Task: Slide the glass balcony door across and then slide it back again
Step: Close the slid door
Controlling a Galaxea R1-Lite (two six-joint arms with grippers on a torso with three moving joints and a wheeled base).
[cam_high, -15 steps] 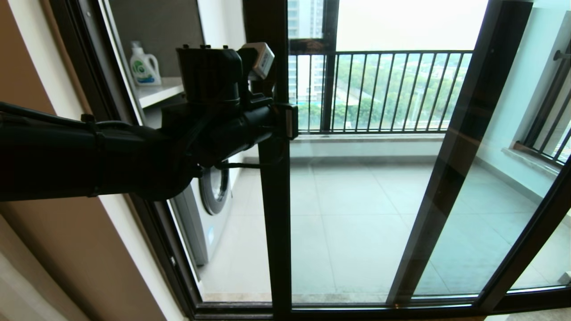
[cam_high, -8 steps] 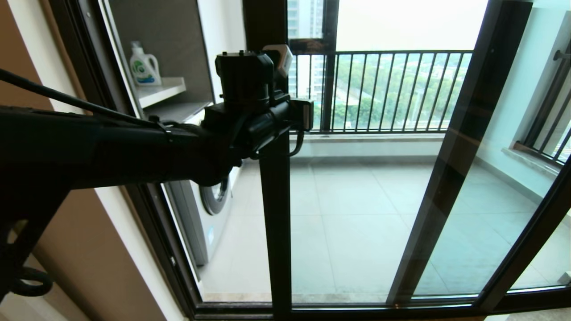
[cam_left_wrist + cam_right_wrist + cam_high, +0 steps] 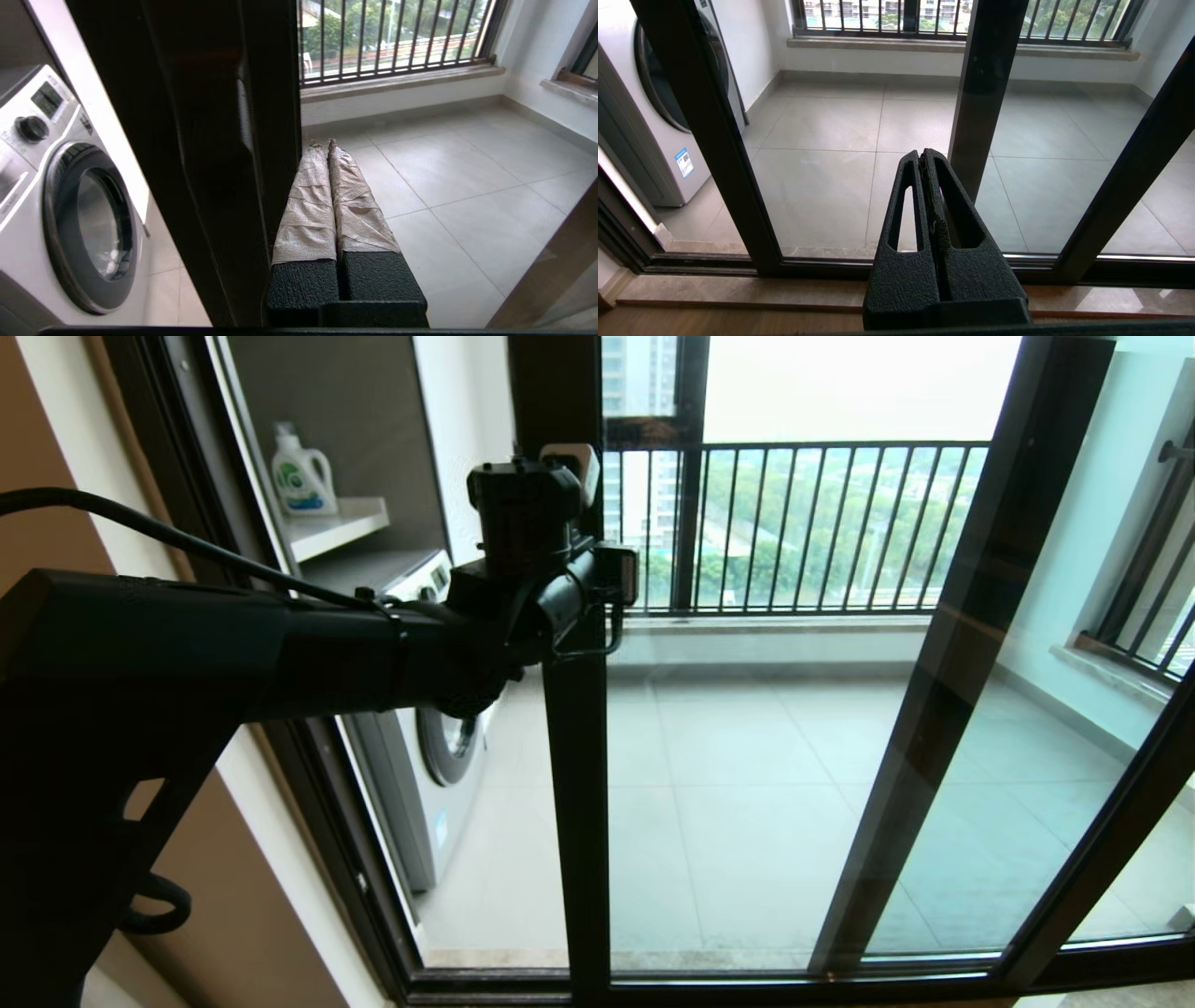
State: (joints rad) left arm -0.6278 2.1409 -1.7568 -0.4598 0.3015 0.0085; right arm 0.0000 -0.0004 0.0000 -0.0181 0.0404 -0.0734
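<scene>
Since the earlier frames the left gripper (image 3: pixel 322 144) has moved right, to the far side of the glass balcony door (image 3: pixel 577 784)'s upright. Its taped fingers (image 3: pixel 306 205) are pressed together, holding nothing, and lie just beside this vertical bar. The left arm is nearer; the right gripper (image 3: pixel 924 156), also closed and empty, waits low. Behind stands a washing machine (image 3: pixel 70 205), its contents unclear.

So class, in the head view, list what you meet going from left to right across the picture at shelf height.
detergent bottle → left gripper against the glass balcony door upright → balcony railing → slanted dark upright → barred window.
</scene>
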